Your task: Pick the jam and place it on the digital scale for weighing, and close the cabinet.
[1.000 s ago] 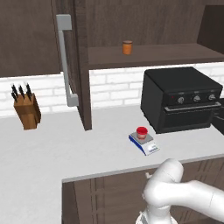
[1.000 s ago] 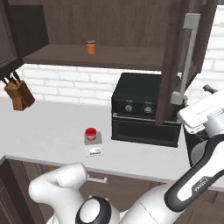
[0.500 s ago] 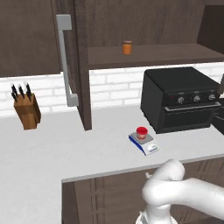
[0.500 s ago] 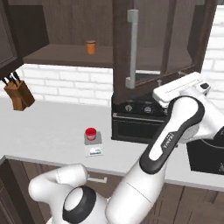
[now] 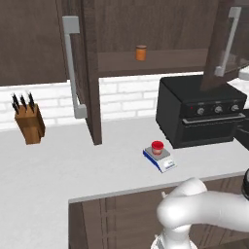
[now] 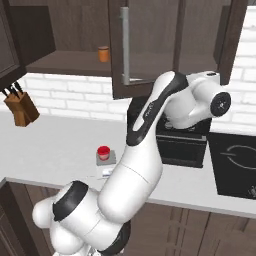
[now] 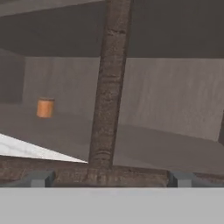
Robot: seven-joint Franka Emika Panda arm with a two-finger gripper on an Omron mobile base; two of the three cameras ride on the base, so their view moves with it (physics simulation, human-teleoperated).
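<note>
Left base view: your jam is sitting on the scale at centre frame on the counter, so weighing looks done. At upper right the cabinet door is swinging into frame, where a second ago it was out of sight; the left door is hanging open as before. Closing is under way, not finished.

Right base view: here you are seeing what the left misses, the arm reaching up behind the right door, which has travelled from right of frame to centre within the last second. The jam is resting on the scale at centre left.

Hand view: you are looking through the door's glass past its frame bar at the orange jar on the shelf, left of centre. The end effector's opening cannot be told.
</note>
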